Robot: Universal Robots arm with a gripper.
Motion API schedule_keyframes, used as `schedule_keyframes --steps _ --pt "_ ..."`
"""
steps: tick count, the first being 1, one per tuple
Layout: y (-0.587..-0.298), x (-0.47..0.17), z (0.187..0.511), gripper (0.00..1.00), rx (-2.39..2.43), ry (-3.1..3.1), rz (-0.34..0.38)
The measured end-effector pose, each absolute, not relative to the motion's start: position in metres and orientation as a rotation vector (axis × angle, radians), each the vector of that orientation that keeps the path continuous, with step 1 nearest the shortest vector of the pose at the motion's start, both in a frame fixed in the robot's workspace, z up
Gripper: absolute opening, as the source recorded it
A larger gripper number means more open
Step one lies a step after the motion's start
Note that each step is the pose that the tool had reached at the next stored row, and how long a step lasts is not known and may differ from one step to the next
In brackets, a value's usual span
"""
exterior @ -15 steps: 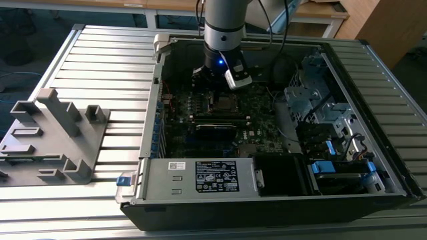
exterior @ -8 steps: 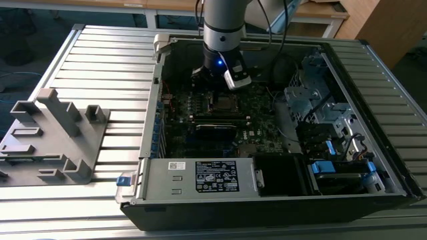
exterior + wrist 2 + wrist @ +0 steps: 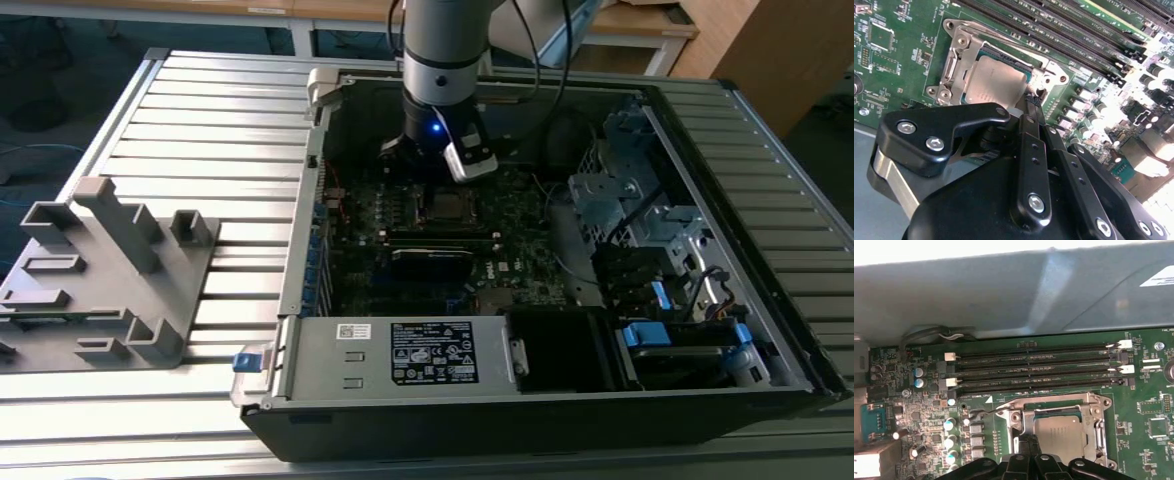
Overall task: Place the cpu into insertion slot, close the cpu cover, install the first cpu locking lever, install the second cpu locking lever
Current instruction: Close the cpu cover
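gripper [image 3: 1032, 101]: fingers drawn narrow, tips together at the socket's edge; they pinch nothing.
cpu [image 3: 997, 82]: seated flat in the insertion slot [image 3: 1102, 402], mid motherboard [image 3: 914, 410], so the frame can bear on it.
cpu cover [image 3: 966, 70]: down over the chip, whose metal top shows through its window.
locking lever [image 3: 986, 412]: wire arm beside the socket; latched or not, cannot tell.
arm [image 3: 441, 60]: reaches straight down into the open case [image 3: 534, 390], which puts the tips right at the socket.

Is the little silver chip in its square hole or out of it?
In. The cpu lies flat inside the insertion slot, and the silver frame of the cpu cover lies down around its edges.
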State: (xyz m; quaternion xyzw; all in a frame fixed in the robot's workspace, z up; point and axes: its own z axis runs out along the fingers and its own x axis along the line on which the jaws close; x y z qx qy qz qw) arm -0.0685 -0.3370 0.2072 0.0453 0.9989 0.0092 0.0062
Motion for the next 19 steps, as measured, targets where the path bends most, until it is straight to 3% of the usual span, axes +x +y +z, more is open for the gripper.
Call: schedule_keyframes --steps 19 --pt "-0.337 -0.0702 0.2039 0.11 0.113 3.127 0.029"
